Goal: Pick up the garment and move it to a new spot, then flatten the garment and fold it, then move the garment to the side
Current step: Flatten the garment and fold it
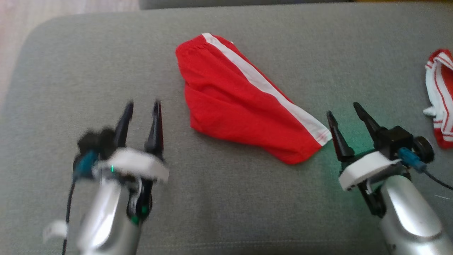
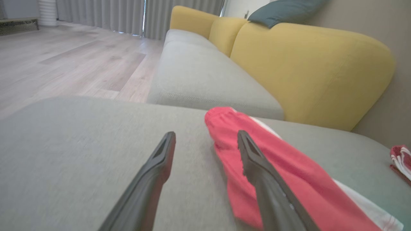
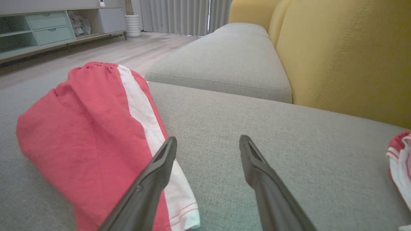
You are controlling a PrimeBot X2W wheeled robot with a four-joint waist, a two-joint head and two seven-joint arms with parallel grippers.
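Garment [image 1: 240, 102]: one, between left end effector [image 1: 143, 103] and right end effector [image 1: 342, 109].

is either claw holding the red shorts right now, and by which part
Nothing is held. The left claw and the right claw both stand open and empty, and the red shorts lie on the grey cushion between them.

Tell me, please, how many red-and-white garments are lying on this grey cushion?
2. The red shorts lie in the middle of the grey cushion; a striped garment sits at its right edge, cut off by the frame, so more may be hidden.
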